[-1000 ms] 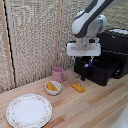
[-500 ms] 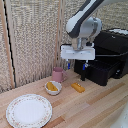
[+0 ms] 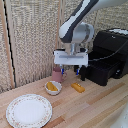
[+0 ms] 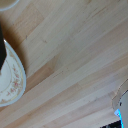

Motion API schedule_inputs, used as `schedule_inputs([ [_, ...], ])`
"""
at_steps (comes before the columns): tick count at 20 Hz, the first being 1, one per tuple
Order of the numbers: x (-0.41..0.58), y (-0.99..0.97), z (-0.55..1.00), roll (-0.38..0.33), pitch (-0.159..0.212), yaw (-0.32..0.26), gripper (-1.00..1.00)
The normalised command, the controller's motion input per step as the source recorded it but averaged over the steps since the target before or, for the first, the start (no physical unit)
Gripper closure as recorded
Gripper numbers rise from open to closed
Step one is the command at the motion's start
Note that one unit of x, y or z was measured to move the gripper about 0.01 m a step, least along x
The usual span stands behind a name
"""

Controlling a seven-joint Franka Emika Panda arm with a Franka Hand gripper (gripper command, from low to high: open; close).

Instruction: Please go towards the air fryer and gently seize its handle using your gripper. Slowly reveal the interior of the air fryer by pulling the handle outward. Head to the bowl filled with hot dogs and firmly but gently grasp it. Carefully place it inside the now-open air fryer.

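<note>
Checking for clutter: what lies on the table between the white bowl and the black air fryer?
In the exterior view, a flat orange piece lies on the wood between the bowl and the air fryer.

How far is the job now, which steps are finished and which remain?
The air fryer is open. The end effector hangs empty above the table near the bowl of hot dogs. Grasping the bowl and placing it inside remain.
</note>
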Motion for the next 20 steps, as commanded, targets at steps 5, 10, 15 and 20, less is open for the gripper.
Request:
schedule_inputs([
  [5, 0.247, 0.08, -0.23, -0.044, -0.044, 0.183, -1.00],
  [10, 0.354, 0.00, -0.21, -0.051, -0.045, 0.156, -1.00],
  [15, 0.324, 0.00, -0.32, -0.088, -0.006, 0.147, -1.00],
  [20, 0.275, -0.02, -0.33, -0.101, -0.002, 0.144, -1.00],
])
